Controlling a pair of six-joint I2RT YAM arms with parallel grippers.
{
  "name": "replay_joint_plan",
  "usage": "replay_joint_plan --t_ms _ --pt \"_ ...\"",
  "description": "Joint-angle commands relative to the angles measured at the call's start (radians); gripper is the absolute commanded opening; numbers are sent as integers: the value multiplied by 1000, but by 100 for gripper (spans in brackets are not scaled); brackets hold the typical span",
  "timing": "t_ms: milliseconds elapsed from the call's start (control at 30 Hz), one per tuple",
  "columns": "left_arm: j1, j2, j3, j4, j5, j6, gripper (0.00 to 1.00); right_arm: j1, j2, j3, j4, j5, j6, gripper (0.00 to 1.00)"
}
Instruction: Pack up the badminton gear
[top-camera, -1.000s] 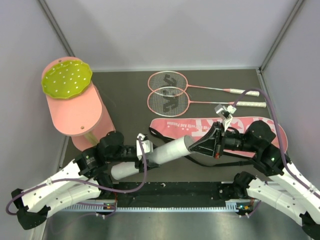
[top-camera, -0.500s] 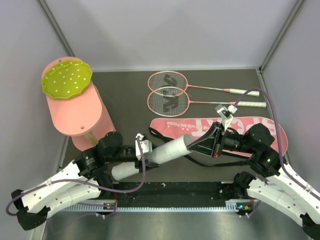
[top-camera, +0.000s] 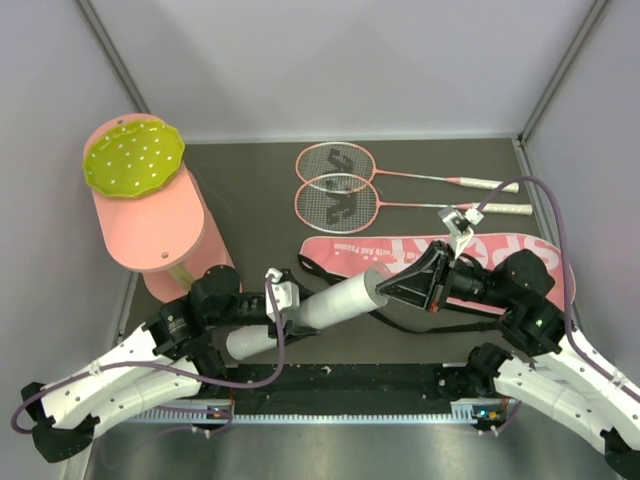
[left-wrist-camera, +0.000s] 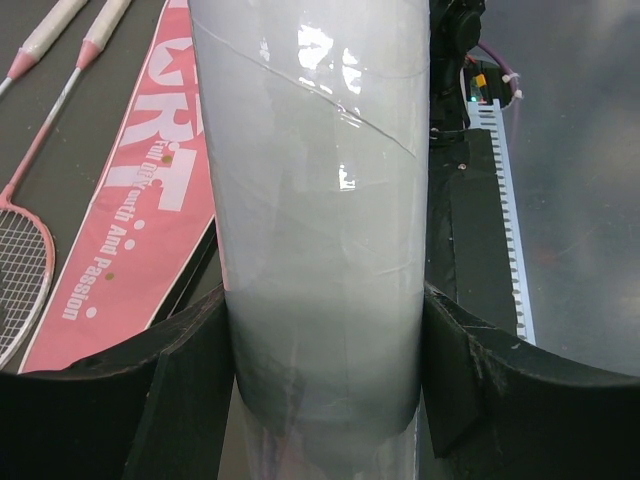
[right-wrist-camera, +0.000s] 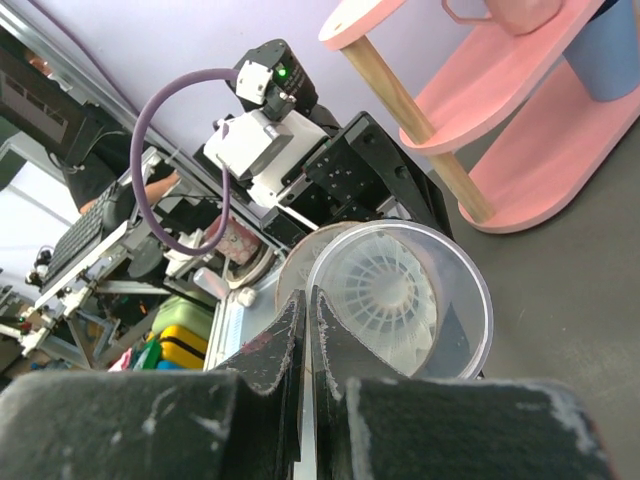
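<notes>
A shuttlecock (right-wrist-camera: 385, 285) sits inside the open-mouthed white tube (right-wrist-camera: 455, 335).

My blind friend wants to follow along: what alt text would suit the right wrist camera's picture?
The shut right gripper points at the open mouth of a translucent tube with a white shuttlecock inside. A pink shelf stand rises behind, upper right.

Each arm, left (top-camera: 115, 362) and right (top-camera: 562, 385), had white shells on its lower links and black joints further up. A purple cable (right-wrist-camera: 143, 160) ran along each. Small white camera blocks (top-camera: 277, 291) sat at the wrists. The black jaws bore pale scuffs.
</notes>
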Motion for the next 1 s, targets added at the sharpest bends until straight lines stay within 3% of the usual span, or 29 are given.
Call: replay_joint_plan --t_ms 0,400,767,967 --pt "-2 9 10 109 34 4 0 7 13 -15 92 -18 36 0" --pt "-2 8 6 120 29 5 0 32 9 -60 161 -51 90 0" --pt "-2 -1 3 112 46 24 0 32 -8 -14 92 -85 67 0" --pt "-2 -9 -2 121 71 24 0 28 4 -34 161 -128 113 0"
